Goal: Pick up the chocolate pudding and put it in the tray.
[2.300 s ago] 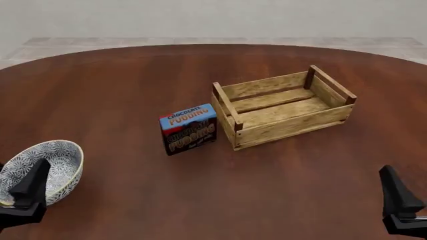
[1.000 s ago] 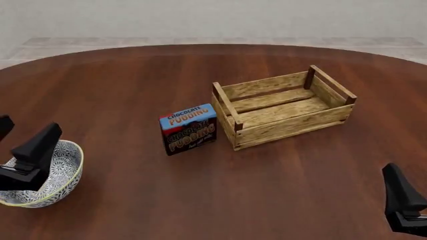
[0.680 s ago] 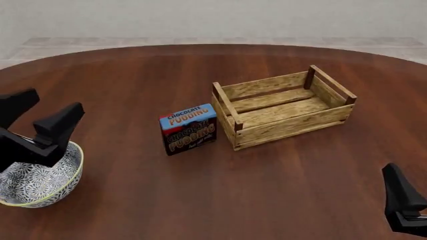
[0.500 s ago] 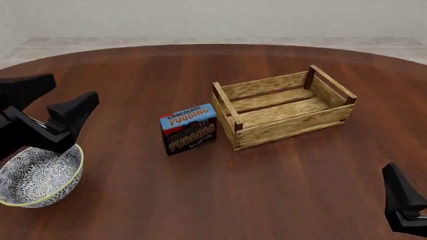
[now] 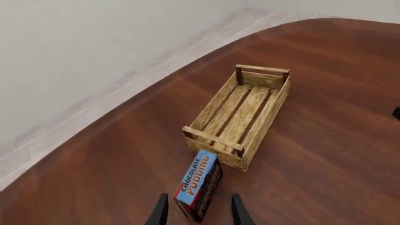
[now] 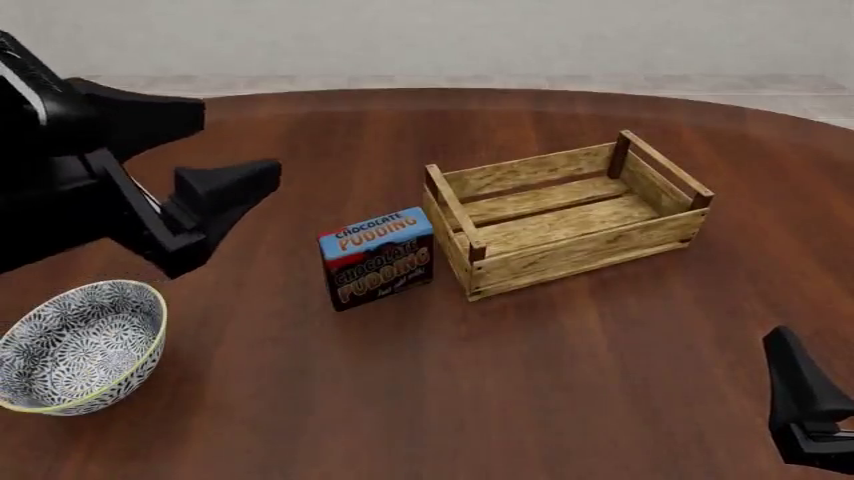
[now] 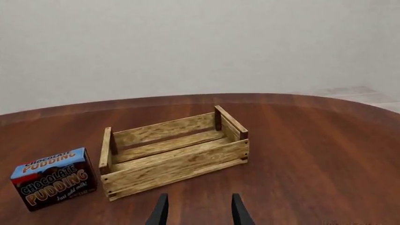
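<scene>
The chocolate pudding (image 6: 378, 258) is a small carton with a blue top and a dark brown front, standing upright on the table just left of the tray (image 6: 567, 212). The tray is a light wooden slatted crate with nothing in it. My left gripper (image 6: 240, 142) hangs open in the air, up and to the left of the pudding. In the left wrist view the pudding (image 5: 198, 185) shows between the open fingers (image 5: 160, 212), with the tray (image 5: 240, 115) beyond it. My right gripper (image 7: 197, 200) is open and low at the near right, looking at the tray (image 7: 175, 154) and the pudding (image 7: 55, 183).
A round black-and-white patterned bowl (image 6: 78, 345) sits at the near left of the brown round table (image 6: 400, 400). One finger (image 6: 801, 400) of the right gripper shows at the front view's lower right corner. A pale floor and wall lie beyond the table's far edge.
My left gripper has risen from beside the bowl and moved up and to the right, toward the pudding. The right gripper, pudding, tray and bowl have stayed put.
</scene>
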{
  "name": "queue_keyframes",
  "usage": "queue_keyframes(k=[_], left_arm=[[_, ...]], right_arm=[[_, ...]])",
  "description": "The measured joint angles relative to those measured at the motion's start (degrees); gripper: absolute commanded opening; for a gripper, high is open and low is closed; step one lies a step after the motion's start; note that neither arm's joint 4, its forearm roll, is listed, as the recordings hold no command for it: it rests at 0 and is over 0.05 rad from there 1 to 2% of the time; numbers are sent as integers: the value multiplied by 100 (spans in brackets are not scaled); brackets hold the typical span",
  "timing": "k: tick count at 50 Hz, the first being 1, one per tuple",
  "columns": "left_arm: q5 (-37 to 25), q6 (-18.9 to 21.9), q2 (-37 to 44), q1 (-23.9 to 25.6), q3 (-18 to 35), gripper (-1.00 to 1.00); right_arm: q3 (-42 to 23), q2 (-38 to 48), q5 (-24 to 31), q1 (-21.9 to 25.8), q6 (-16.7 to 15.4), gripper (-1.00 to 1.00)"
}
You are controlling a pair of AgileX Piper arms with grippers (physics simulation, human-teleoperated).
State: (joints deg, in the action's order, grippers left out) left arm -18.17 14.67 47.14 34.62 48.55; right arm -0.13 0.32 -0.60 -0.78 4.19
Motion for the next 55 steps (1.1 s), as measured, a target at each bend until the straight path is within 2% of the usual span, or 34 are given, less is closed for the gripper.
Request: queue_keyframes(k=[8, 21, 35, 55], left_arm=[[-278, 133, 274, 332, 382, 100], [-721, 117, 806, 686, 1097, 100], [-761, 118, 1682, 419, 1650, 100], [-717, 41, 2519, -27, 2046, 100]], right_arm=[[0, 5, 0, -1, -6, 100], [-1, 12, -3, -8, 2, 100], [-3, 26, -14, -27, -4, 100], [-4, 50, -23, -42, -52, 100]])
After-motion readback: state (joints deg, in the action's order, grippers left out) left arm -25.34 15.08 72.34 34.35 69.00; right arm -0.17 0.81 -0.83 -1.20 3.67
